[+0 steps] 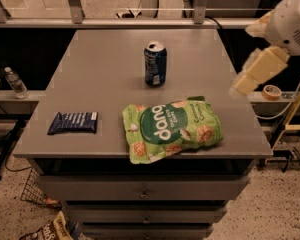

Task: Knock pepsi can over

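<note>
The pepsi can (155, 64) is dark blue with a silver top rim and stands upright on the grey table (100, 74), a little behind the middle. My gripper (246, 84) hangs in the air at the table's right edge, to the right of the can and clearly apart from it. It is at the end of the white arm (290, 24) that comes in from the upper right. Nothing is seen in it.
A large green chip bag (172, 129) lies at the table's front, just in front of the can, overhanging the edge. A flat dark-blue snack wrapper (73, 122) lies at the front left. A plastic bottle (14, 82) stands on a ledge to the left. A tape roll (271, 91) lies on the right ledge.
</note>
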`<action>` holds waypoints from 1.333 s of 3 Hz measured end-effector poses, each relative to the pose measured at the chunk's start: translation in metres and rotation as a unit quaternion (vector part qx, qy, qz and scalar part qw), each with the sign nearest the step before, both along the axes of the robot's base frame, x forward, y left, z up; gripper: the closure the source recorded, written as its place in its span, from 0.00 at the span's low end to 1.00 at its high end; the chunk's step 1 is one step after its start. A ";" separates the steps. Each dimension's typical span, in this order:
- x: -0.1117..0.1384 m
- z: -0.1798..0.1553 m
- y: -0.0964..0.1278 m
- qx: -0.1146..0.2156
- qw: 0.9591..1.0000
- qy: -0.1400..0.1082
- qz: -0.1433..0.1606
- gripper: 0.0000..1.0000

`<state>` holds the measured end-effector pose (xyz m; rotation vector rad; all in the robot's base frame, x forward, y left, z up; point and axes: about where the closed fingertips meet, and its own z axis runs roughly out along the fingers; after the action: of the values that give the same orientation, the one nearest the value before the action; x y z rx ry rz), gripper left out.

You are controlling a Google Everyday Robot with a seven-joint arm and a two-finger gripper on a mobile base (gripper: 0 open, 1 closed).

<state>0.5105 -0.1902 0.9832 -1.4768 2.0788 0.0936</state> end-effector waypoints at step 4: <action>0.132 -0.026 0.101 0.249 0.966 -0.043 -0.050 0.00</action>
<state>0.6420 -0.0896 0.9576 -1.0498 1.8749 0.4695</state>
